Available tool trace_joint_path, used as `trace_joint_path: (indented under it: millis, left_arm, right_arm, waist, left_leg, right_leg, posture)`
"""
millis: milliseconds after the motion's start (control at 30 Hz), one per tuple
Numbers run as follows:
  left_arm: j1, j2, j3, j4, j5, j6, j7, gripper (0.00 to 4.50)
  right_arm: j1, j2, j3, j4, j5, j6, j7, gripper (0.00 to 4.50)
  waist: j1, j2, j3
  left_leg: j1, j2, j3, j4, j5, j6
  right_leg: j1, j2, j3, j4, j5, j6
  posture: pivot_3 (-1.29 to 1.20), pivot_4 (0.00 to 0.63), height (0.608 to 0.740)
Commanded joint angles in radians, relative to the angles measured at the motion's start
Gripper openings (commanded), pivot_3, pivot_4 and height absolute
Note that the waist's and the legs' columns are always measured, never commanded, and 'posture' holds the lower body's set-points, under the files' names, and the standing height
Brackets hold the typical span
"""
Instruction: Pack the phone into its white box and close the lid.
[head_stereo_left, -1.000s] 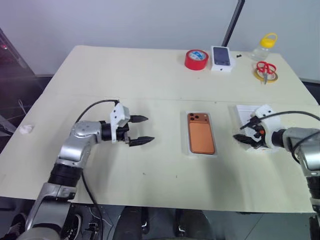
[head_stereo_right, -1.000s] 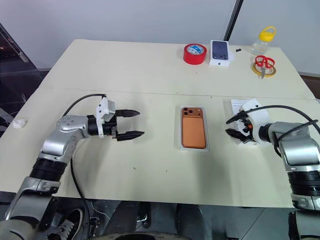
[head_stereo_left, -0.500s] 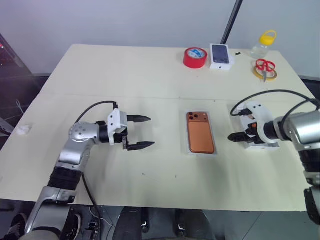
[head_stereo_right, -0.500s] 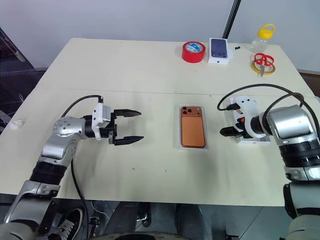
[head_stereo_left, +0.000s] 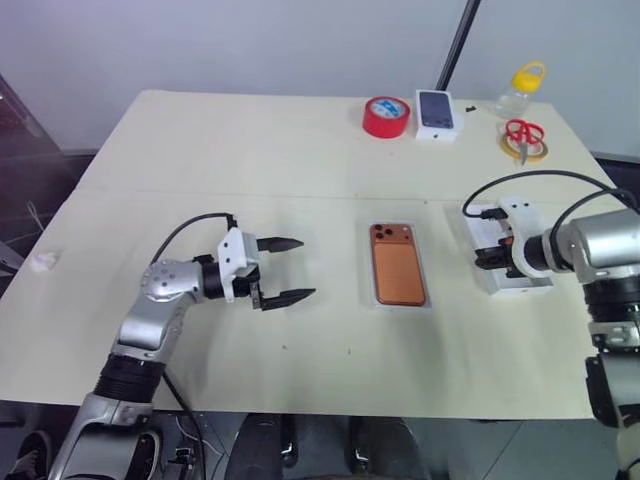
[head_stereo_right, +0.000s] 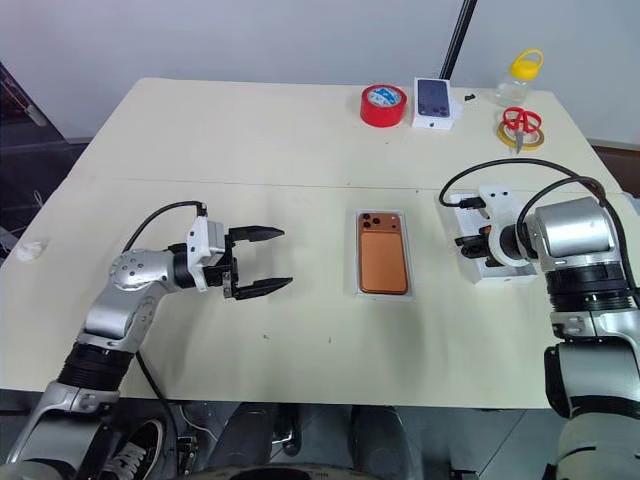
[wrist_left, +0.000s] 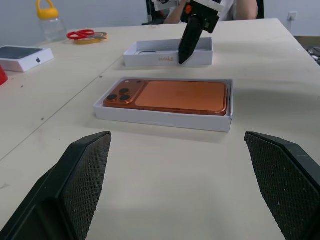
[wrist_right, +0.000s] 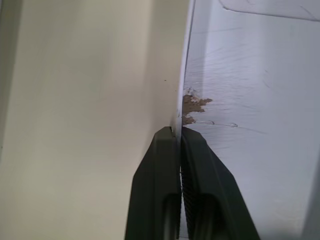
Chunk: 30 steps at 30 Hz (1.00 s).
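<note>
Phone (head_stereo_left: 399, 277) and white box (head_stereo_left: 400, 306) are already together: the orange handset lies camera-side up inside the shallow tray near the middle of the table (head_stereo_left: 250, 160), so only the cover seems left to fit. The lid (head_stereo_left: 508, 280) lies inner face up just beside the box, toward the table's right edge, well short of the far corner where the red tape roll (head_stereo_left: 387, 116), small white box (head_stereo_left: 436, 110), scissors (head_stereo_left: 524, 134) and bottle (head_stereo_left: 522, 88) stand. The right gripper (wrist_right: 180, 132) has its fingers pinched shut on the lid's thin side wall, apparently to lift and turn it over onto the box. The left gripper (head_stereo_left: 287, 269) hangs level with jaws wide apart, aimed at the box from its other side, holding nothing, probably ready to steady the tray.
</note>
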Motion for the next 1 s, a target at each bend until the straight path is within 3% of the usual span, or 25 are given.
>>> trace_joint_path:
  millis: [33,67,167,400,533,733,900,1000]
  left_arm:
    - [-0.016,0.012,0.025,-0.031,-0.021,0.012,0.004,4.5]
    - [-0.02,0.01,0.027,-0.029,-0.034,0.031,0.0,4.5]
    - [-0.048,-0.001,0.044,-0.012,-0.096,0.14,0.011,3.6]
    - [-0.064,-0.028,0.067,-0.01,-0.108,0.189,0.072,0.04]
    - [-0.077,-0.059,0.062,0.003,-0.062,0.152,0.131,0.04]
    - [-0.104,-0.112,0.056,0.035,-0.045,0.149,0.179,0.04]
    - [-0.112,-0.132,0.076,0.014,-0.068,0.173,0.204,0.04]
    - [-0.105,-0.129,0.076,0.0,-0.071,0.183,0.203,0.04]
  right_arm:
    - [0.006,0.043,-0.048,-0.008,0.026,0.023,-0.028,0.08]
    - [0.0,0.066,-0.088,-0.024,0.037,0.015,-0.037,0.08]
    - [-0.015,0.145,-0.242,-0.074,0.06,-0.022,-0.083,0.0]
    - [0.087,0.286,-0.414,-0.309,0.156,-0.146,-0.129,0.0]
    - [0.126,0.465,-0.491,-0.498,0.295,-0.142,-0.146,0.0]
    - [0.124,0.846,-0.586,-0.696,0.564,-0.021,-0.261,0.0]
    - [0.215,0.997,-0.635,-0.705,0.705,0.148,-0.321,0.0]
    - [0.298,0.988,-0.611,-0.686,0.777,0.174,-0.371,0.0]
  waist:
    - [-0.001,0.0,0.0]
    - [-0.002,0.0,0.0]
    - [-0.003,0.0,0.0]
    - [0.01,0.002,0.001]
    - [0.003,0.002,0.001]
    - [0.005,0.003,0.002]
    - [0.012,0.002,0.001]
    - [0.008,0.002,0.001]
  left_leg:
    - [0.0,0.0,0.0,0.0,0.0,0.0]
    - [0.0,0.0,0.0,0.0,0.0,0.0]
    - [0.0,0.002,0.001,0.0,0.0,-0.001]
    - [-0.001,0.005,0.0,-0.002,0.005,-0.008]
    - [-0.001,0.005,0.0,-0.002,0.005,-0.007]
    - [0.0,0.006,-0.002,-0.002,0.005,-0.007]
    - [-0.001,0.005,-0.002,-0.001,0.005,-0.007]
    - [-0.001,0.004,-0.002,-0.001,0.005,-0.007]
  right_leg:
    - [0.0,0.0,0.0,0.0,0.0,0.0]
    - [0.0,0.001,0.0,0.0,0.0,0.0]
    - [-0.001,0.002,0.0,0.001,0.0,0.001]
    - [-0.003,0.009,0.0,0.002,0.001,0.003]
    - [-0.003,0.009,0.0,0.004,0.001,0.002]
    - [-0.005,0.011,0.0,0.009,0.001,0.002]
    - [-0.004,0.01,0.0,0.008,0.001,0.002]
    - [-0.004,0.009,0.0,0.008,0.001,0.002]
  posture:
    - [0.0,0.15,0.723]
    - [0.0,0.15,0.723]
    - [0.0,0.15,0.723]
    - [0.0,0.15,0.723]
    - [0.0,0.15,0.723]
    - [0.0,0.15,0.723]
    - [0.0,0.15,0.723]
    - [0.0,0.15,0.723]
